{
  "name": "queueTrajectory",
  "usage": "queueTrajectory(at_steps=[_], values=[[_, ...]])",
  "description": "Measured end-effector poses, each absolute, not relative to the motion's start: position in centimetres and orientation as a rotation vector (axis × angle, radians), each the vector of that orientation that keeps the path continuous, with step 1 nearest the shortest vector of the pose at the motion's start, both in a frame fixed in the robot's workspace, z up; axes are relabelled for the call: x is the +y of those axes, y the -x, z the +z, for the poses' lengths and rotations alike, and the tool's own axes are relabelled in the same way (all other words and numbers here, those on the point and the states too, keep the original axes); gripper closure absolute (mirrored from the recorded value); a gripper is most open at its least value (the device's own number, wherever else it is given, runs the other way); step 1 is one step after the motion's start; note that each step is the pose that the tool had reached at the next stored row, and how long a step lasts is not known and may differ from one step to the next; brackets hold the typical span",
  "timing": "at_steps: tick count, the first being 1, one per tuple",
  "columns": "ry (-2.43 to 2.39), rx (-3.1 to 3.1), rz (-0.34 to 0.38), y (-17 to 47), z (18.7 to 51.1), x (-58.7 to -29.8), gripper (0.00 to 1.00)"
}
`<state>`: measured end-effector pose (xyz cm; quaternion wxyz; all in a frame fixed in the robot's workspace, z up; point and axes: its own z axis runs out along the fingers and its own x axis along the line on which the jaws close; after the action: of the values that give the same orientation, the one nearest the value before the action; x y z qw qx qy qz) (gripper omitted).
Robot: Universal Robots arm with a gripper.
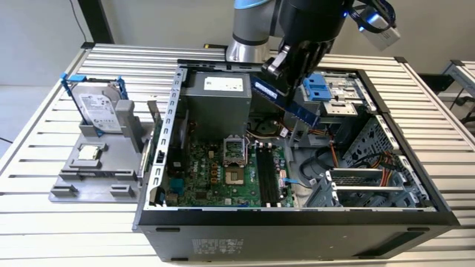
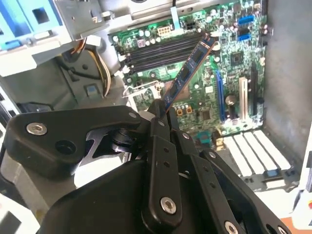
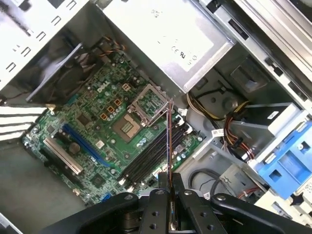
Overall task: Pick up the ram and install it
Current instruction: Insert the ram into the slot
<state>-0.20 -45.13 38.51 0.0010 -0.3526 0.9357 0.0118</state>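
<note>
The pincer (image 1: 291,62) is clamping shut on the middle of the ram (image 1: 286,101), holding it tilted above the open computer case (image 1: 297,214) at upper centre of the exterior view — doing this well is probably meaning squaring its edge with the black memory slots (image 1: 268,172) — and the power supply's white label (image 1: 222,83) is carrying print I cannot make out.

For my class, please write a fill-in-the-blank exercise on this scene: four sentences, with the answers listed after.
1. The gripper is shut on the ram, holding it above the open computer ____.
2. Directly below the ram lies the green ____.
3. The hard drive stands in a ____ frame on the grey holder, on the exterior view's left.
4. The long black memory slots are all ____.

Missing words: case; motherboard; blue; empty.
</note>
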Motion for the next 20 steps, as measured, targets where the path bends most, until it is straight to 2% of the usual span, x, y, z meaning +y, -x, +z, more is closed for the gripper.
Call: queueTrajectory(at_steps=[20], values=[[0.559, 3.085, 0.036, 0.2, 38.38, -45.1, 1.0]])
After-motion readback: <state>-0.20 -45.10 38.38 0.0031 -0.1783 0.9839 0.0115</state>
